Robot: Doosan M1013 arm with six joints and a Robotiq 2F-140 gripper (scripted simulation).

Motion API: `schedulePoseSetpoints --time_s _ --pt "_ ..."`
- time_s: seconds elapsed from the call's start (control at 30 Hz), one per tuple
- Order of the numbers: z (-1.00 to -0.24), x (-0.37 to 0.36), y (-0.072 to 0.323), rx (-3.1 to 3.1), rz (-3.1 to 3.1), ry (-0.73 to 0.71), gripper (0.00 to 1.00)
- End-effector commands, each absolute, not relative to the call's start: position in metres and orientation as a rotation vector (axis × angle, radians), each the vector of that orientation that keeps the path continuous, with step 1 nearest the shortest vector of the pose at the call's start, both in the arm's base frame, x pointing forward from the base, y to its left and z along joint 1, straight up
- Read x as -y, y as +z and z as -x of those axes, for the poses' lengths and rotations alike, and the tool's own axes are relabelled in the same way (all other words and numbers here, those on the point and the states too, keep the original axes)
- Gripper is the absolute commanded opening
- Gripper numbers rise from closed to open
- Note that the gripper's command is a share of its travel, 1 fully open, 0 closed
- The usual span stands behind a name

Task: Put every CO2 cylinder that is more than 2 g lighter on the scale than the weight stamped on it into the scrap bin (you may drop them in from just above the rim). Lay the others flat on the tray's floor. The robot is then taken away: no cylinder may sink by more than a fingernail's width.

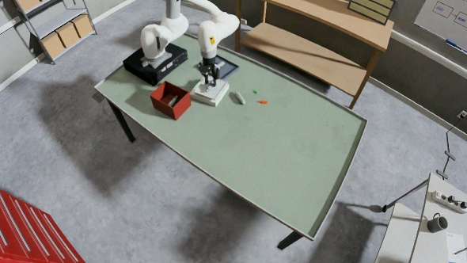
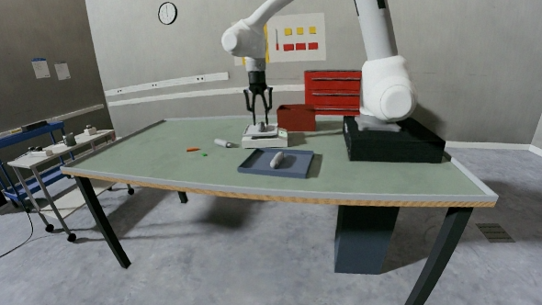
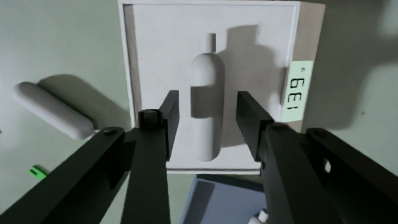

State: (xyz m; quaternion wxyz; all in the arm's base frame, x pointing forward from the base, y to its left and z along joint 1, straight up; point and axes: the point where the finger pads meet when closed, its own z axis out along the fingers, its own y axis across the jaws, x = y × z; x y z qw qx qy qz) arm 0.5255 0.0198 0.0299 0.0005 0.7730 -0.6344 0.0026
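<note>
A white CO2 cylinder lies flat on the white scale, neck pointing away from me. The scale's green display shows digits that look like 139. My gripper hangs just above this cylinder, open, with a finger on each side and clear gaps to it; it also shows in the exterior view. A second cylinder lies on the table beside the scale. A third cylinder lies flat in the dark blue tray. The red scrap bin stands next to the scale, with a pale thing inside.
The robot's black base box stands behind the bin. A small orange piece and a small green piece lie on the table past the loose cylinder. A wooden bench stands behind the table.
</note>
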Motion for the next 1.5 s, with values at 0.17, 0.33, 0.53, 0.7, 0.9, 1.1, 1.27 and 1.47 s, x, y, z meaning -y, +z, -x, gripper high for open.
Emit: schedulePoseSetpoints --time_s 0.17,0.33,0.53,0.7,0.9,1.1,1.27,1.47 --pt "-0.526 -0.02 0.064 1.993 -2.428 0.009 0.4" --pt "-0.526 -0.02 0.096 1.993 -2.428 0.009 0.4" --pt "-0.526 -0.02 0.119 1.993 -2.428 0.009 0.4" --pt "-0.526 -0.02 0.121 1.993 -2.428 0.009 0.4" --pt "-0.521 -0.019 0.125 2.082 -2.353 0.009 0.4" --pt "-0.495 -0.012 0.15 2.501 -1.905 0.007 0.4" --pt "-0.474 -0.008 0.166 2.66 -1.686 -0.001 0.4" --pt "-0.439 -0.002 0.191 2.963 -1.094 -0.019 0.4"
